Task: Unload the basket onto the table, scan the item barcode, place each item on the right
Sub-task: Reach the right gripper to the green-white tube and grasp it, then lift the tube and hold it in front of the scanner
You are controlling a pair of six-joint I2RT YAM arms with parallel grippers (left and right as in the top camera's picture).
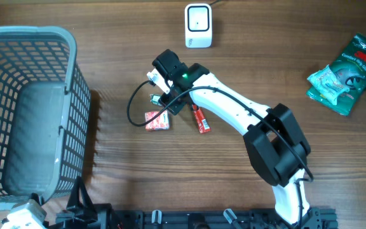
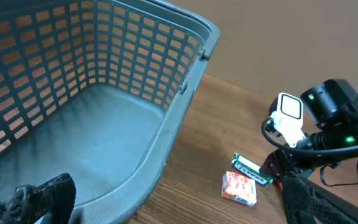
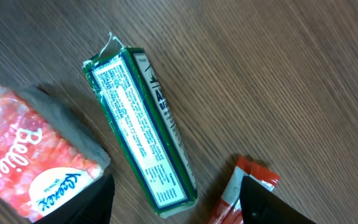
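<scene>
since it is a slim foil-wrapped bar, the green stick pack (image 3: 142, 130) should be light and fairly stiff along its length, with a glossy, somewhat slippery skin. the best hold looks like a pinch across the narrow width near the middle, so it neither pivots nor bows, and with the printed face left uncovered for the reader. it lies flat on the wooden table (image 1: 170, 184), near the centre, angled so one crimped end points up-left in the right wrist view. its top face carries a white panel of fine print framed in green. i cannot make out a barcode among that print, so the code may sit on another face.

the right gripper (image 3: 185, 205) hangs directly above it with jaws spread, one finger on either side of the pack's lower end and pinching nothing. a red and orange tissue packet (image 3: 30, 162) lies just beside the pack on one side, and a red sachet (image 3: 238, 193) on the other, both close enough to snag a finger.

farther off, the white barcode scanner (image 1: 198, 25) stands at the table's far edge. the grey mesh basket (image 1: 75, 63) sits well to the left, where the left gripper (image 2: 173, 186) rests with jaws wide apart and empty. a green bag (image 1: 342, 73) lies far right.
</scene>
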